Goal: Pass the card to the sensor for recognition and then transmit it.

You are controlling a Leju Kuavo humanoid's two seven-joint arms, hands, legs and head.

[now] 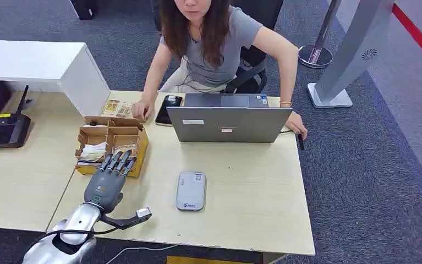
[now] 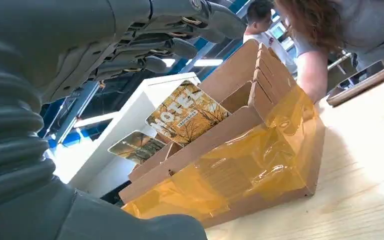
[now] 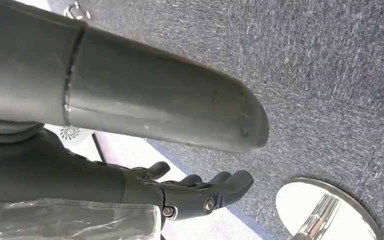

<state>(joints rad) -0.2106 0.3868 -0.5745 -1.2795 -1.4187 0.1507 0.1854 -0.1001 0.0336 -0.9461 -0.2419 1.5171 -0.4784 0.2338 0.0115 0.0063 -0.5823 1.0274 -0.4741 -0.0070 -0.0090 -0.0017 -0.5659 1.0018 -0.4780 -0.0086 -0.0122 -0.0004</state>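
My left hand [image 1: 111, 177] hovers open over the near edge of a cardboard card box [image 1: 111, 144], its fingers [image 2: 174, 47] spread above the compartments and holding nothing. Yellow-brown printed cards [image 2: 185, 111] stand upright in the box, whose front is wrapped in orange tape [image 2: 260, 160]. A grey card sensor [image 1: 191, 190] lies flat on the table to the right of my left hand. My right hand [image 3: 200, 192] hangs over grey carpet with its fingers apart and nothing in them.
A person sits behind an open grey laptop [image 1: 228, 124], one hand resting by loose cards [image 1: 116, 108] and a black phone [image 1: 168, 108]. A white cabinet [image 1: 43, 69] and a black router [image 1: 2, 129] stand at the left. Wooden table [image 1: 252, 192] surface lies right of the sensor.
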